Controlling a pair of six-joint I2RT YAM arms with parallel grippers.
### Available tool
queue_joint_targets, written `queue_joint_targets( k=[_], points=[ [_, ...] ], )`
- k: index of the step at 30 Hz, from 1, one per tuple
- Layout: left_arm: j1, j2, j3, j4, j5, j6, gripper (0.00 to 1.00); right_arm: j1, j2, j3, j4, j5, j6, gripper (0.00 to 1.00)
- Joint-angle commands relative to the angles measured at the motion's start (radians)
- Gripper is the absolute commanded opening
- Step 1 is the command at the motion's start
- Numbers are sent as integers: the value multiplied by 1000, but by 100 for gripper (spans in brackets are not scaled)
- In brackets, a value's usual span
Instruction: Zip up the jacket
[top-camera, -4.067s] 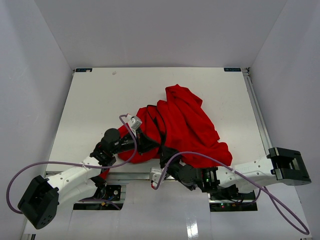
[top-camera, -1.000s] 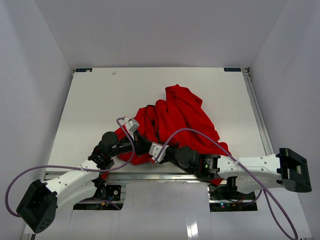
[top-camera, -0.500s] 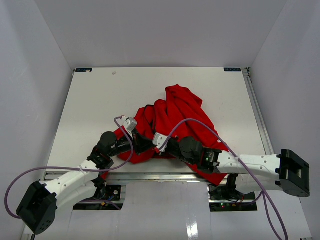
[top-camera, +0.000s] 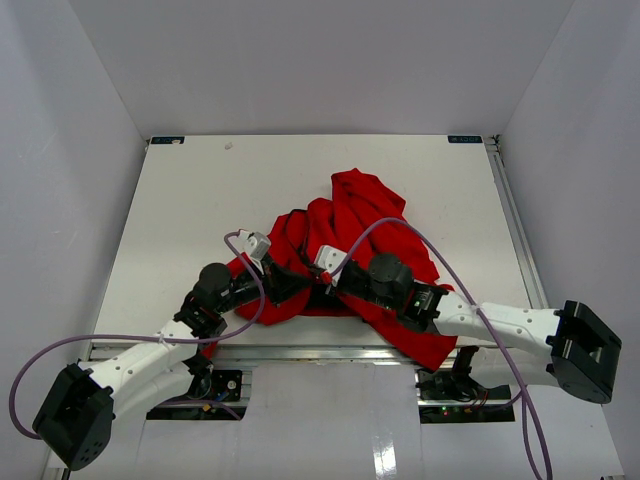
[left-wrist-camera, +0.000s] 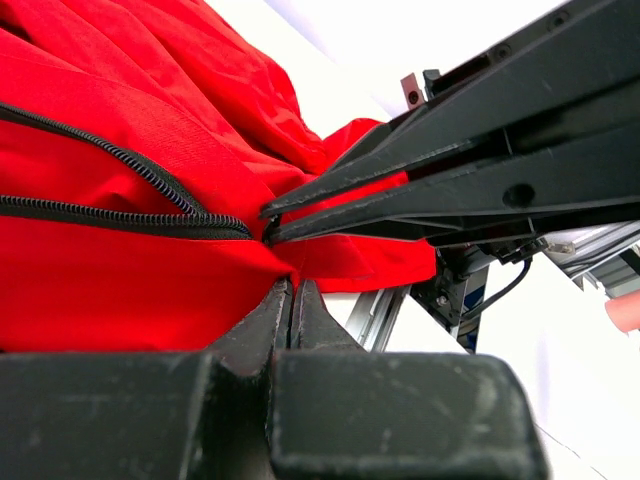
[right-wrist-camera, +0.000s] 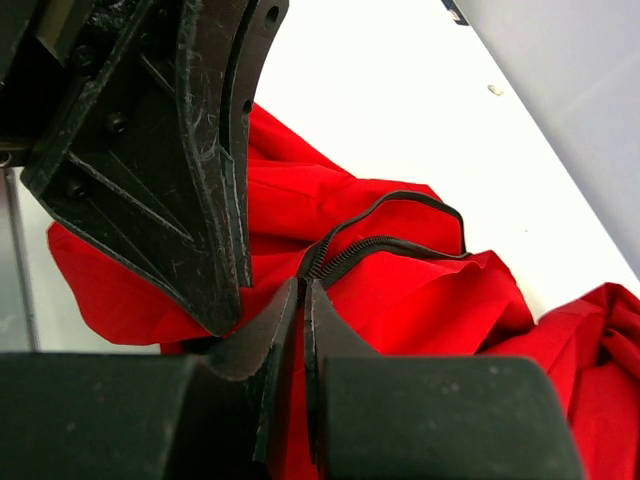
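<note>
Two pinches meet at one spot on the front edge of the jacket (top-camera: 372, 222). The left gripper (left-wrist-camera: 290, 292) has its fingers pressed together on red cloth just below the point where the two dark tooth rows of the zipper (left-wrist-camera: 120, 215) run into one another. By my reading it anchors the hem there, so the fabric cannot ride up when the slider is drawn.

The right gripper (left-wrist-camera: 268, 222) comes in from the side. Its fingers narrow to a point at that same junction and clamp the jacket there, probably on the slider or its tab, though that part is too small to make out. In its own wrist view the tips are closed to a sliver with red cloth caught between, and the zipper curls away just beyond them.

Outward from the two grippers, the jacket lies bunched in a heap near the middle of the desk (top-camera: 200, 190). It spreads away toward the far right, and its near hem reaches the desk's near edge beneath the right arm. The zipper looks unclosed along its visible run.
</note>
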Motion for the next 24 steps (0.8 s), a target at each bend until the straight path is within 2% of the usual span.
queue_joint_targets(
  k=[1,16,22,24],
  points=[
    [-24,-17,10,20,178,-43,0,-109,8,57,100,55,7,8],
    [-24,-59,7,-27,166,-50,0,-215,44,128,102,-38,30,8],
    [-24,-122,24,-149,80,-53,0,-215,26,100,66,-113,116,8],
    [-22,-155,24,-200,70,-52,0,-215,20,64,103,-128,141,8]
  ],
)
